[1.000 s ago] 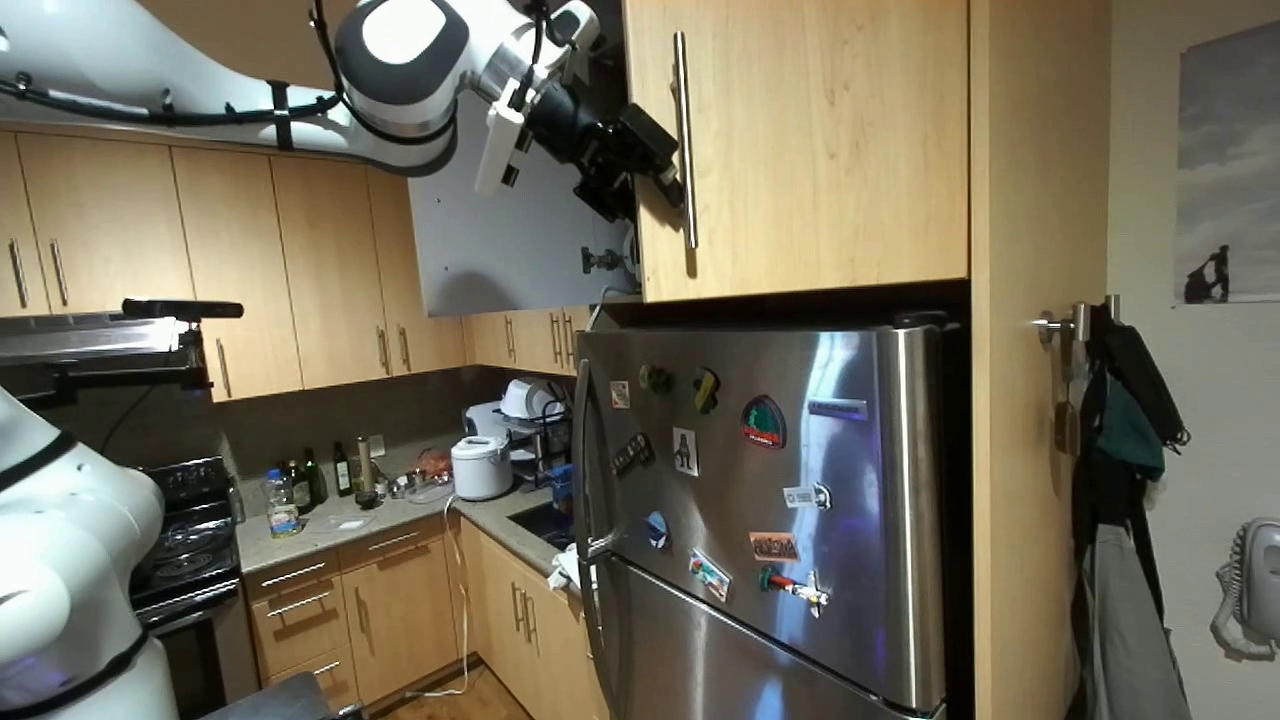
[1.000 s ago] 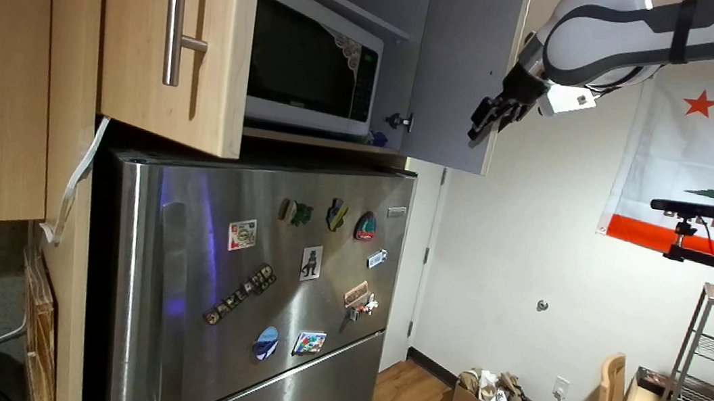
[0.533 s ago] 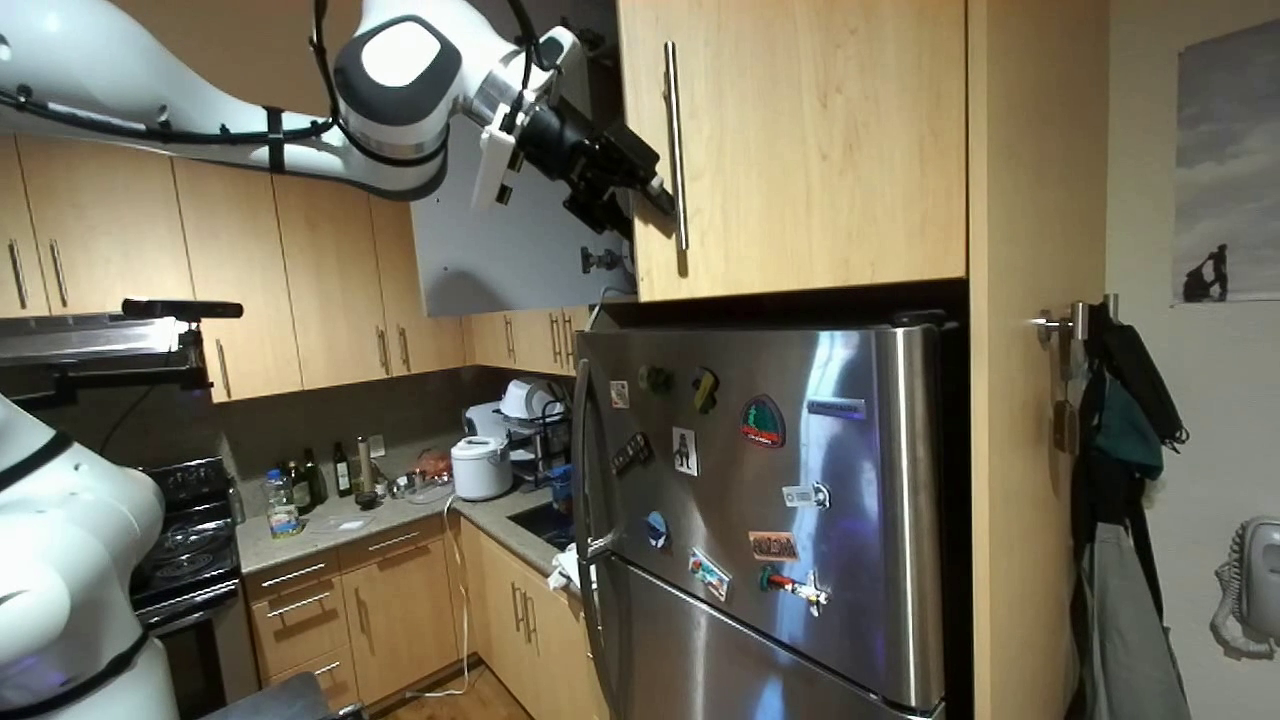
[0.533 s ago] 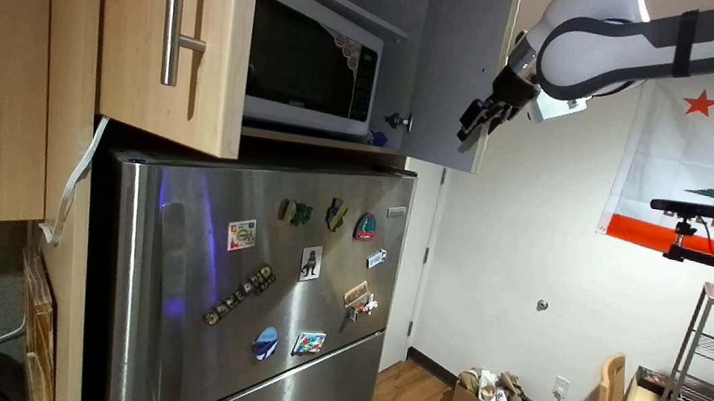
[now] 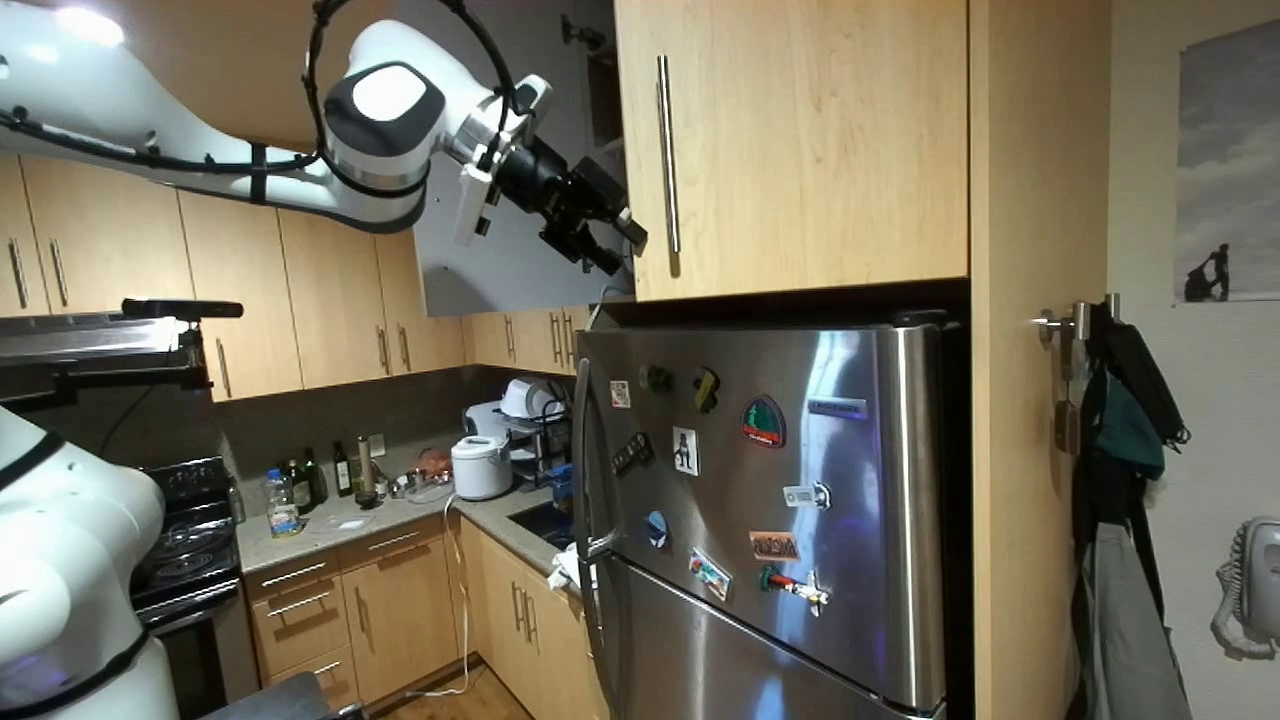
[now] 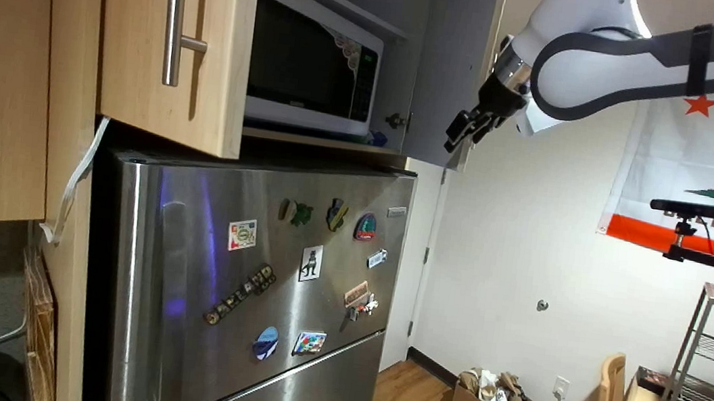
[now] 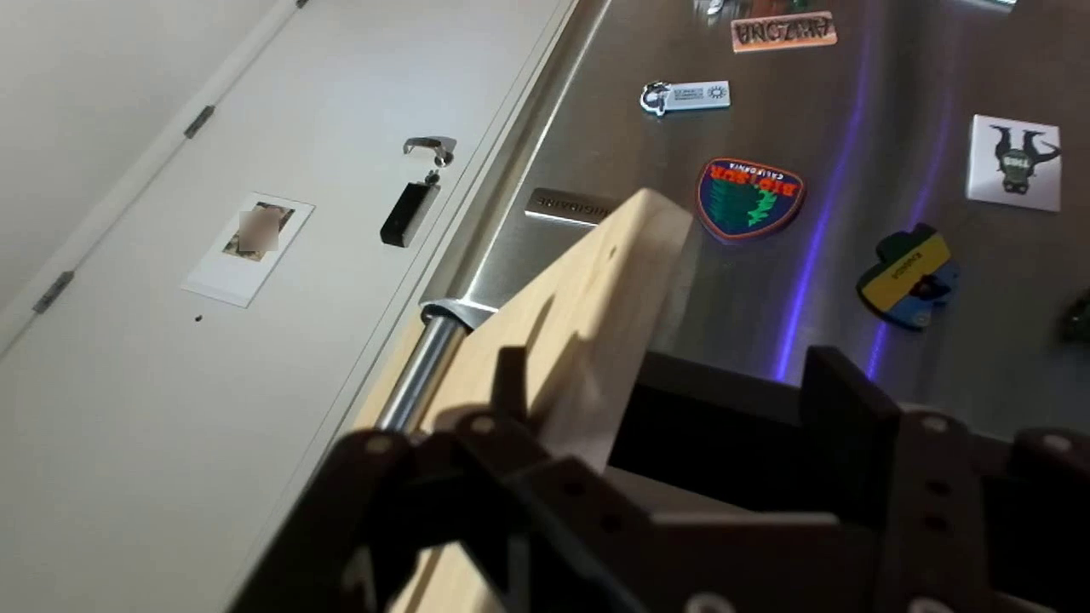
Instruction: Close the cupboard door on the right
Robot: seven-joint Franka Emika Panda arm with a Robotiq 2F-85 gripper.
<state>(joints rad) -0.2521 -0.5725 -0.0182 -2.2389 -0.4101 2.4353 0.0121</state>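
- At the near end of the wrist view: black two-finger gripper (image 7: 671, 366), fingers spread wide, nothing clamped that I can see.
- Just past the fingertips: the task's target, flat light-wood cupboard door (image 5: 800, 150) on the right, ajar. Its free edge shows in the finger gap; contact, can't tell. I read this as the push, unfinished.
- Long brushed-steel bar handle (image 5: 669, 155) sits on its outer face, near the outer finger (image 7: 511, 383). Don't hook it.
- Doing it well: load the outer face close to the free edge, best leverage. Follow the hinge arc; a straight shove would probably skid.
- Get the inner finger (image 7: 843, 392) out before the gap narrows, else it likely gets pinched. Finish with fingertips together, flat on the wood.
- Below and beyond: stainless-steel, magnet-dotted fridge (image 6: 290, 301). Don't let the wrist dip toward it.
- Deeper, behind the door: white, dark-glass-fronted microwave (image 6: 309, 62); looks clear of the swing. Matching light-wood opposite door (image 6: 139, 31) also ajar; not our job.
- Farthest in the wrist view: flat white room door (image 7: 341, 145); ignore.
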